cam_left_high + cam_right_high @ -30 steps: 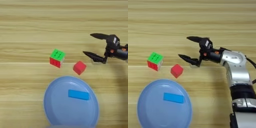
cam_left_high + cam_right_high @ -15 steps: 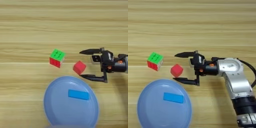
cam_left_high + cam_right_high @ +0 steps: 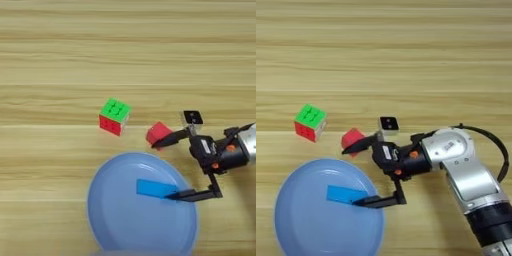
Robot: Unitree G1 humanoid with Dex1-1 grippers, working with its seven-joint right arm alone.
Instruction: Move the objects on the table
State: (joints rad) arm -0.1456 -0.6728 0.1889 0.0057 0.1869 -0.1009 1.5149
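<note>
The right gripper [image 3: 358, 175] is hovering with fingers spread wide, one by the red cube [image 3: 158, 133] on the table [image 3: 60, 60], one over the blue block [image 3: 156, 188] in the plate [image 3: 107, 220]; the cube looks light, rigid, best pinched across flat sides.

My right arm [image 3: 471, 185] comes in from the lower right corner, silver forearm angled up and left toward frame centre. My gripper [image 3: 358, 175] sits just below centre with its two black fingers spread wide: one fingertip [image 3: 348, 150] reaches left and slightly down, the other points left, lower down.
</note>
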